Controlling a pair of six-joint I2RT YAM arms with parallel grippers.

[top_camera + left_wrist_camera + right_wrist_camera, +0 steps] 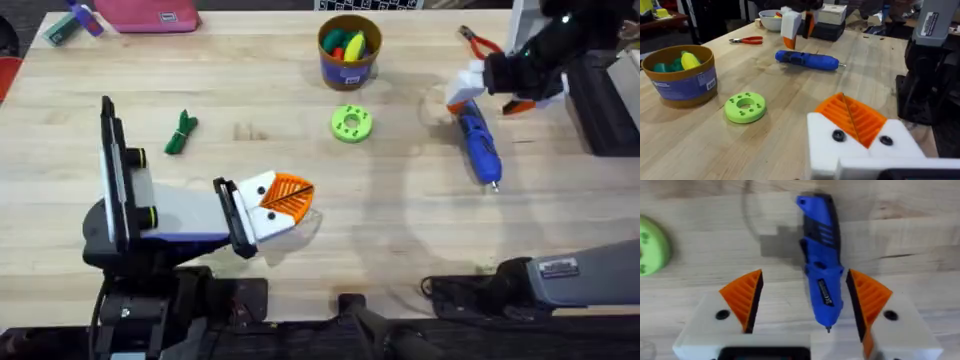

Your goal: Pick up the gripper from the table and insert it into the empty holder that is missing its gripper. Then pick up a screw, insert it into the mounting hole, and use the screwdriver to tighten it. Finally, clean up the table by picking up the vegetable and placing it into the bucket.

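Left gripper (290,198): lower middle of the overhead frame, low over the table; its orange ribbed pads (852,116) lie pressed together, nothing between them.
Right gripper (802,305): upper right of the overhead frame, above the rear end of the screwdriver; fingers spread wide with the tool's body between them, neither pad touching it.
Screwdriver (479,147): blue, lying flat on the wood at the right of the overhead frame, tip pointing toward the lower edge.
Vegetable (181,133): dark green bundle on the table at left of centre, above the left arm and well apart from the bucket.
Bucket (348,62): top middle of the overhead frame, yellow rim, blue wall; yellow, green and red toys inside.
Green disc (351,123): bright green ring with holes, just below the bucket.
Pliers (478,43): red handles, upper right, beside the right gripper.
Pink pouch (150,14): top edge, left of the bucket.
Loose orange fingertip and empty holder: cannot tell where they are.
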